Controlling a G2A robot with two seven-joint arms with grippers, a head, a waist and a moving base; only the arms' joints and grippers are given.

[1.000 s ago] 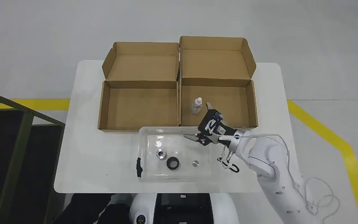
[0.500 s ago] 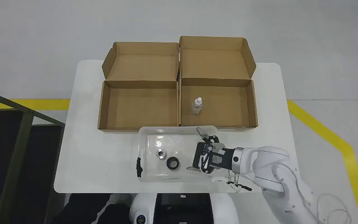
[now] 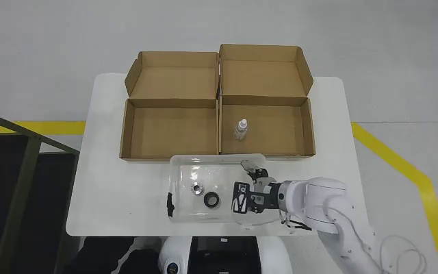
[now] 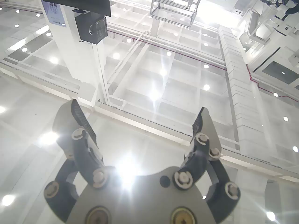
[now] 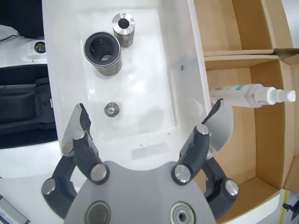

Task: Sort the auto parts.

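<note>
In the top view a clear tray (image 3: 183, 172) sits at lower centre of a white table (image 3: 109, 178). It holds three metal parts: a grey steel cylinder (image 5: 123, 30) with a dark bore, standing upright, a wider sleeve (image 5: 102, 55) with a black rim just beside it, and a small silver disc (image 5: 112, 109) lying flat, apart from both. The right gripper (image 5: 149, 106) hangs over the tray with its fingers spread wide, holding nothing. The left gripper (image 4: 139, 108) is also spread and empty, pointed at a lit ceiling. Above the tray lie two open cardboard boxes, the left box (image 3: 171, 130) and the right box (image 3: 274, 130). A white spray bottle (image 3: 239, 128) stands in the right box. The floor is grey with a yellow line (image 3: 383, 147).
</note>
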